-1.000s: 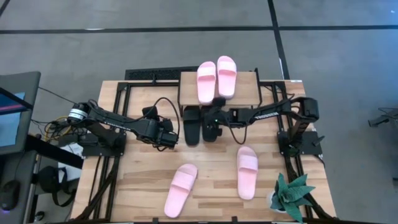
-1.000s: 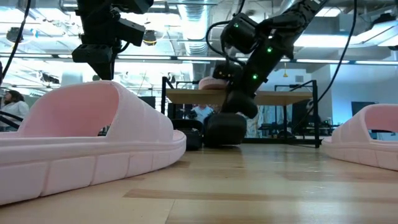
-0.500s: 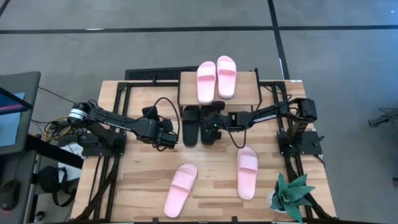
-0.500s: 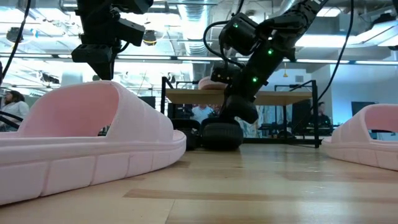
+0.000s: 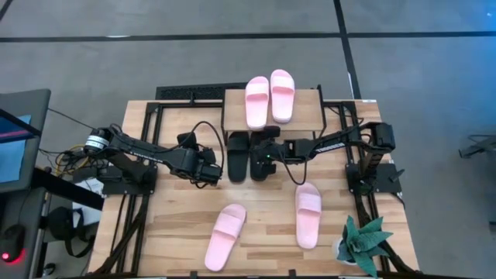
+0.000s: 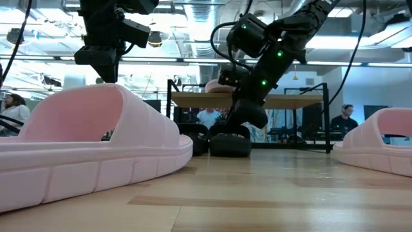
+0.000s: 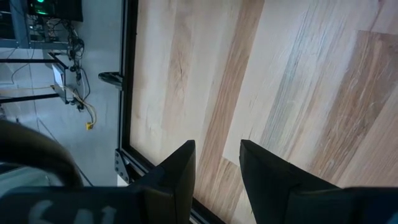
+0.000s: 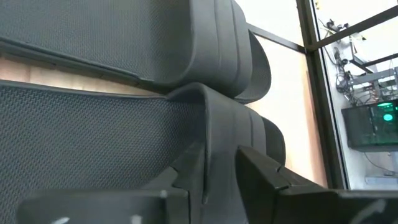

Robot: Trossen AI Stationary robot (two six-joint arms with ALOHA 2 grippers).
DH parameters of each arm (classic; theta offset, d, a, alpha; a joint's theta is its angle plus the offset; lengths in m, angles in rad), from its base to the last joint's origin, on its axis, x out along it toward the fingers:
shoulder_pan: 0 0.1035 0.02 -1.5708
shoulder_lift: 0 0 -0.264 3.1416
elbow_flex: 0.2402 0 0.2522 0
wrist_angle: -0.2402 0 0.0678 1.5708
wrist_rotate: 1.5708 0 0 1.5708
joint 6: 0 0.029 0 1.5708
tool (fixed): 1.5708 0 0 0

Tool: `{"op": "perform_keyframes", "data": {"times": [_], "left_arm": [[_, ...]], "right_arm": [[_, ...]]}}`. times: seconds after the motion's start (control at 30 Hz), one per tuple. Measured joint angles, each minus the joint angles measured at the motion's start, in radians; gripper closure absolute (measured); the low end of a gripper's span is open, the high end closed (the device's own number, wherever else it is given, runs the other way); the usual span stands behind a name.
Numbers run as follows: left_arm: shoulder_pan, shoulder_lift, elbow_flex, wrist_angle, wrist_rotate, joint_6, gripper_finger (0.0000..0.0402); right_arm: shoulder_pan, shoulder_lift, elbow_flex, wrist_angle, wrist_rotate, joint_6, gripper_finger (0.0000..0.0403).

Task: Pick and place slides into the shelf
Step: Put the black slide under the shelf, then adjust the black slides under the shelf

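Observation:
Two pale pink slides (image 5: 256, 102) (image 5: 282, 94) lie on the top board of the shelf (image 5: 310, 116). Two black slides (image 5: 236, 157) (image 5: 258, 167) lie side by side on the table at the shelf's front, soles down. My right gripper (image 5: 268, 152) is over the right-hand black slide (image 6: 230, 144), open, its fingers either side of that slide's strap. My left gripper (image 5: 211, 172) hangs open above bare wood (image 7: 298, 74), left of the black slides. Two more pink slides (image 5: 225, 236) (image 5: 308, 215) lie on the near half of the table. My right gripper slants down from the table's right, with one finger (image 8: 186, 171) on each side of the right-hand black slide's strap (image 8: 217, 134). Whether the fingers touch the strap, I cannot tell. The slide lies flat on the table beside the other black one.
A potted green plant (image 5: 363, 244) stands at the near right corner. Black frame rails (image 5: 147, 147) run along the table's sides. Bare wood lies between the two near pink slides and in front of the black pair. People show in the room beyond the table.
My right gripper has sunk a little and shifted slightly toward the table's left with the black slide. The slide, held tilted just above the table a second ago, now lies flat on it next to the other black slide.

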Motion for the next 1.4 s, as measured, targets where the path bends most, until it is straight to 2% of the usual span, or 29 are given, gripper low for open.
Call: {"op": "perform_keyframes", "data": {"times": [0.47, 0.67, 0.87, 1.03, 1.2, 1.4], "left_arm": [[0.0, 0.0, 0.0, 0.025, 0.001, 0.004, 0.0286], [0.0, 0.0, 0.0, 0.072, 0.003, 0.013, 0.0286], [0.0, 0.0, 0.0, 0.156, 0.032, 0.036, 0.0286], [-0.005, 0.0, 0.0, 0.298, 0.09, 0.096, 0.0286], [-0.019, 0.0, 0.0, 0.501, 0.216, 0.216, 0.0286], [-0.039, 0.0, 0.0, 0.663, 0.347, 0.353, 0.0286]], "right_arm": [[0.048, -0.006, 0.0, -0.009, 0.001, 0.003, 0.0284], [0.076, -0.031, 0.044, -0.105, 0.04, 0.034, 0.0273], [0.116, -0.128, 0.056, -0.219, 0.039, 0.14, 0.0276], [0.166, -0.23, 0.056, -0.29, -0.083, 0.301, 0.0281], [0.234, -0.272, 0.056, -0.293, -0.23, 0.445, 0.0283], [0.322, -0.205, 0.056, -0.269, -0.258, 0.535, 0.0283]]}}
